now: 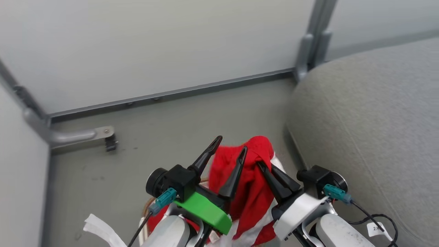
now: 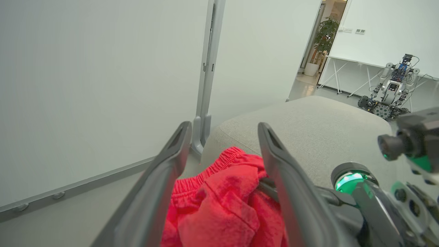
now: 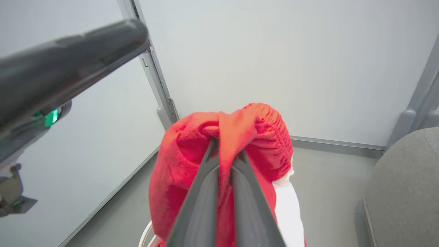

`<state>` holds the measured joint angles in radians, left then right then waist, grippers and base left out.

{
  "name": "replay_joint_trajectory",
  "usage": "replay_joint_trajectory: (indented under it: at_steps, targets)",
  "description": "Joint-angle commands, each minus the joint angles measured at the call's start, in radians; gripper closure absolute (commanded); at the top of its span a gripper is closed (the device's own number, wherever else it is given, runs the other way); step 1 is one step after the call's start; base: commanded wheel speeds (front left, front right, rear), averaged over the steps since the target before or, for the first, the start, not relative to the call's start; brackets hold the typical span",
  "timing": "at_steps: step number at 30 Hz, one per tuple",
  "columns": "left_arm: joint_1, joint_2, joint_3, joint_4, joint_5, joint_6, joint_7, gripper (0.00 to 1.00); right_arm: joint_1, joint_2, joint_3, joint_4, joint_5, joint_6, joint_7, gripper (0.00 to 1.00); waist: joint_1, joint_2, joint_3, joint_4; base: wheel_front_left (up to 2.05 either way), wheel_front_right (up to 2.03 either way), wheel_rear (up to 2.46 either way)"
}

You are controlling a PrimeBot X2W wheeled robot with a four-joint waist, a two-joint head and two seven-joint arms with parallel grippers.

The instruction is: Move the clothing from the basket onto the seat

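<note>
The red clothing [image 1: 252, 187] hangs bunched from my right gripper [image 1: 267, 167], which is shut on its upper fold. In the right wrist view the gripper [image 3: 226, 149] pinches the clothing [image 3: 178, 171], and a white band [image 3: 288, 209] trails below. My left gripper [image 1: 230, 144] stands open just left of the bundle, its right finger in front of the cloth. The left wrist view has the clothing [image 2: 219, 202] low between the open fingers [image 2: 171, 154]. A bit of the basket's brown rim [image 1: 148, 203] peeks out under my left arm. The grey seat [image 1: 370, 120] lies to the right.
Pale partition walls close off the back and left, with a metal post [image 1: 310, 41] by the seat and a floor bracket with a dark caster [image 1: 110, 140]. A white strip [image 1: 99, 228] lies at the lower left. Another robot [image 2: 391, 89] stands far beyond the seat.
</note>
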<state>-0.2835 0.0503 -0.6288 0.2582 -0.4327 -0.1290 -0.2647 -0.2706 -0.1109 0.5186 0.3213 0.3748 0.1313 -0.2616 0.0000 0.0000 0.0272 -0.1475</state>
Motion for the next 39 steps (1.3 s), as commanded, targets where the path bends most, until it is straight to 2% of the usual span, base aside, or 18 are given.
replay_joint_trajectory:
  at_steps: [1, 9, 15, 22, 35, 39]
  targets:
    - [0.006, 0.001, 0.006, 0.004, 0.008, -0.003, 0.001, 0.00, 0.014, -0.004, -0.005, -0.018, 0.005, -0.001, -0.005, 1.00, 0.0000, 0.0000, 0.039, -0.175, 0.00, 0.00, 0.00]
    - [-0.024, 0.003, 0.025, 0.026, 0.047, -0.003, 0.001, 0.00, 0.030, -0.014, -0.034, -0.058, 0.028, -0.001, -0.005, 1.00, 0.0000, 0.0000, 0.087, -0.357, 0.00, 0.00, 0.00]
    - [-0.064, 0.003, -0.014, 0.046, 0.044, -0.003, 0.001, 0.00, 0.028, -0.038, -0.105, -0.094, 0.015, -0.001, -0.005, 1.00, 0.0000, 0.0000, 0.132, -0.375, 0.00, 0.00, 0.00]
    - [-0.104, 0.036, -0.016, 0.053, 0.083, -0.003, 0.001, 0.00, -0.127, -0.126, -0.160, -0.107, -0.008, -0.001, -0.005, 1.00, 0.0000, 0.0000, 0.247, -0.380, 0.00, 0.00, 0.00]
    - [-0.266, 0.134, -0.117, 0.058, 0.102, -0.003, 0.001, 0.00, -0.555, -0.388, -0.314, -0.012, -0.033, -0.001, -0.005, 1.00, 0.0000, 0.0000, 0.542, -0.274, 0.00, 0.00, 0.00]
    - [-0.315, 0.146, -0.137, 0.055, 0.101, -0.003, 0.001, 0.00, -0.654, -0.443, -0.377, 0.054, -0.019, -0.001, -0.005, 1.00, 0.0000, 0.0000, 0.605, -0.240, 0.00, 0.00, 0.00]
